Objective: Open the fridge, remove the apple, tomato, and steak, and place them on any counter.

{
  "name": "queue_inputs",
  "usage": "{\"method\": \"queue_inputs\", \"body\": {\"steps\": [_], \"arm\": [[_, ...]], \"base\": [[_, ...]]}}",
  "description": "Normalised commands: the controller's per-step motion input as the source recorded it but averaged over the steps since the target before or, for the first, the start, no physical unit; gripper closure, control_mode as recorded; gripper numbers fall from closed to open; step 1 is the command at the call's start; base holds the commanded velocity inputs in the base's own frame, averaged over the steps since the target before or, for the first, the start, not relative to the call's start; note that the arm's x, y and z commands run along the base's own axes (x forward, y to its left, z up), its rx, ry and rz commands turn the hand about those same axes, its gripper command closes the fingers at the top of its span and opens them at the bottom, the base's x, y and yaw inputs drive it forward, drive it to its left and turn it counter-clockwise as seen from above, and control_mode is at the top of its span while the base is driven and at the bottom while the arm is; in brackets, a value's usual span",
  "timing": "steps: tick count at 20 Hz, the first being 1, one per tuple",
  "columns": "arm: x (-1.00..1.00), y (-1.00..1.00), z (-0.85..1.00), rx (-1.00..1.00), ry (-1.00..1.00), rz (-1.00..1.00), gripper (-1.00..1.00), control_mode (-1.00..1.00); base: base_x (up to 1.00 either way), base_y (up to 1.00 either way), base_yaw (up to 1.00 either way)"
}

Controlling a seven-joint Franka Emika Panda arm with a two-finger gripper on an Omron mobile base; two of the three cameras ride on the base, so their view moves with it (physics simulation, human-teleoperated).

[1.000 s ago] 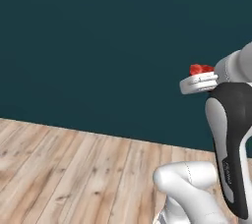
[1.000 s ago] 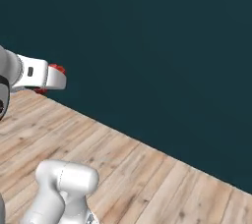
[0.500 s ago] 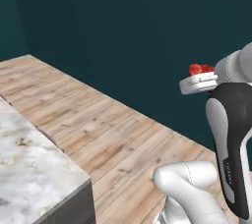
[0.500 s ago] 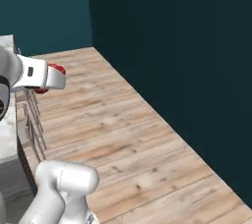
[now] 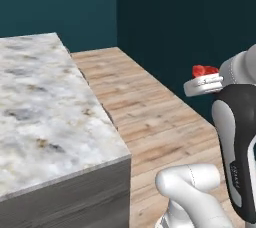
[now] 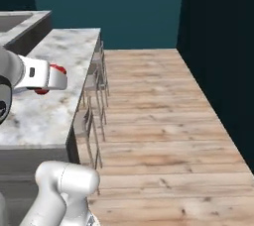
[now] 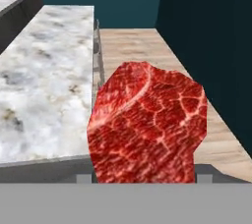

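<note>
gripper [image 7: 145,181] pinching the steak [image 7: 147,129], carried in air beside the counter [image 7: 44,80]; counter lies off to the gripper's left, steak not yet over the top

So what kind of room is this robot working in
Most likely a home kitchen with an island or breakfast bar: a long marbled stone counter with bar stools tucked along its side, plank wood floor, and a raw steak gripped in the gripper's jaws.
</note>
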Motion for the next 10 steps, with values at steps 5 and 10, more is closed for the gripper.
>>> {"method": "queue_inputs", "body": {"steps": [5, 10], "arm": [[0.00, 0.00, 0.00, 0.00, 0.00, 0.00, 1.00, 1.00], [0.00, 0.00, 0.00, 0.00, 0.00, 0.00, 1.00, 1.00]], "base": [[-0.02, 0.57, 0.17], [0.00, 0.72, 0.06]]}}
